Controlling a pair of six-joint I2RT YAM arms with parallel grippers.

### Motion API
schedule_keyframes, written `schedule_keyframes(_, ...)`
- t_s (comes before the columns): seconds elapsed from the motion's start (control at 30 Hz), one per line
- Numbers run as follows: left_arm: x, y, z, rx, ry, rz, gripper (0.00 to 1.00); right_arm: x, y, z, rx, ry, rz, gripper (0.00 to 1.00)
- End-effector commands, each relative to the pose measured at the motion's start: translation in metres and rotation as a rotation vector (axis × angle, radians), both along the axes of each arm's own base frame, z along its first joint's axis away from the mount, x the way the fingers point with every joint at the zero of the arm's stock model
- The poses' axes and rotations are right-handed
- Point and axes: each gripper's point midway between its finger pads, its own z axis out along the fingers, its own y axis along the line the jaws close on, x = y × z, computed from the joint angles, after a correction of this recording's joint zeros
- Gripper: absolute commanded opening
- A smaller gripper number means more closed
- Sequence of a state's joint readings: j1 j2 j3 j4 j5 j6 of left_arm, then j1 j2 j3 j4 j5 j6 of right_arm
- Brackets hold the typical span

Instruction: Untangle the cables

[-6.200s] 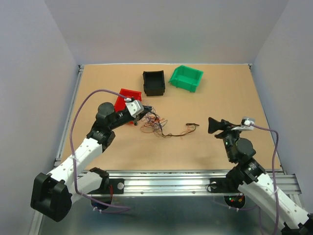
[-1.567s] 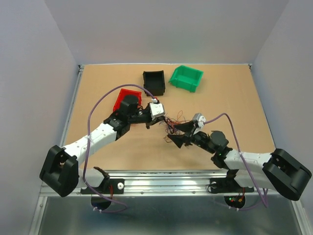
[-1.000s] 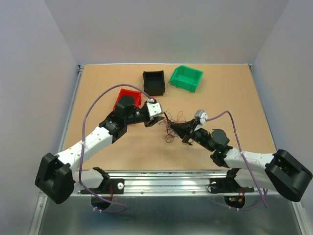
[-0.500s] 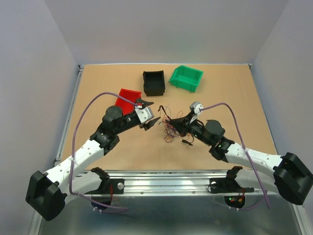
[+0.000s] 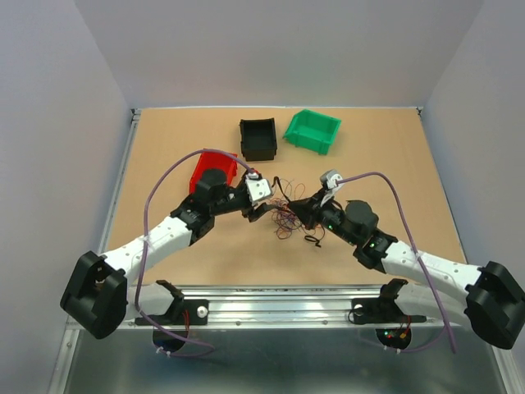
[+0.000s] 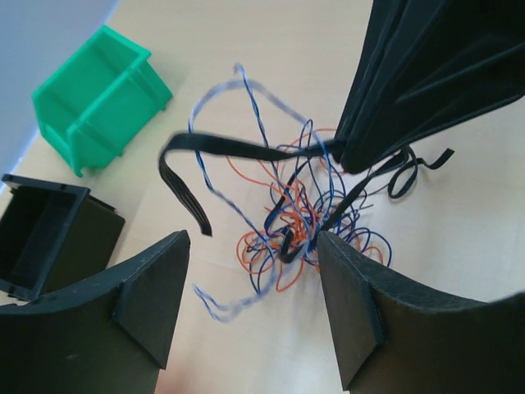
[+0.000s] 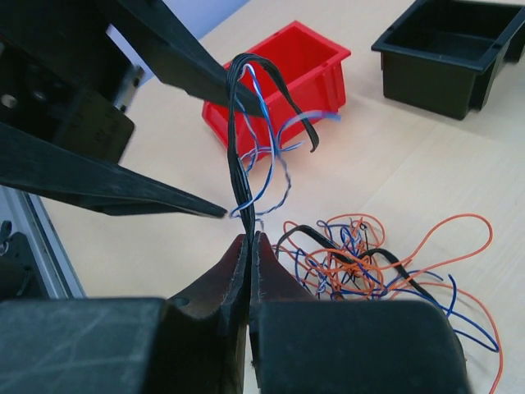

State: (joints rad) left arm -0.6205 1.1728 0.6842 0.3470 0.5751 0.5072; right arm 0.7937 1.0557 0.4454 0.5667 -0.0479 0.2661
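The right end effector (image 7: 248, 244) is pressed together on a black strand (image 7: 238, 139), holding it up from the cables (image 7: 369, 254) bunched on the tabletop (image 7: 426, 164). This probably lets the spread left end effector (image 6: 253, 238), poised beside it, grip the same strand.

Left arm (image 5: 160, 240) and right arm (image 5: 426, 264) are both reaching into mid-frame, tips nearly meeting. Left tool (image 6: 253, 246) is gaping open, right tool (image 7: 248, 240) is squeezing fully closed.
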Motion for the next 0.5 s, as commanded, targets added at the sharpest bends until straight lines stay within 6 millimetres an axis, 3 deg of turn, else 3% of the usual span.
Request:
schedule_keyframes(0.0,0.007,-0.01,0.019,-0.016,-0.049,-0.029,0.71,0.0,-0.004,0.024,0.069,-0.053,-0.025,0.0)
schedule_keyframes(0.23,0.008,-0.015,0.004,0.029,-0.014,-0.068,0.45,-0.004,-0.009,0.026,0.081,-0.065,-0.028,0.0)
schedule_keyframes(0.37,0.015,-0.019,-0.003,0.055,0.012,-0.054,0.22,-0.006,-0.011,0.027,0.088,-0.069,-0.025,0.01)
schedule_keyframes(0.43,0.021,-0.019,-0.002,0.054,0.026,-0.019,0.01,-0.007,-0.012,0.024,0.09,-0.06,-0.033,0.01)
schedule_keyframes(0.47,0.029,-0.015,0.0,0.055,0.019,0.03,0.0,-0.007,-0.013,0.025,0.093,-0.059,-0.036,0.01)
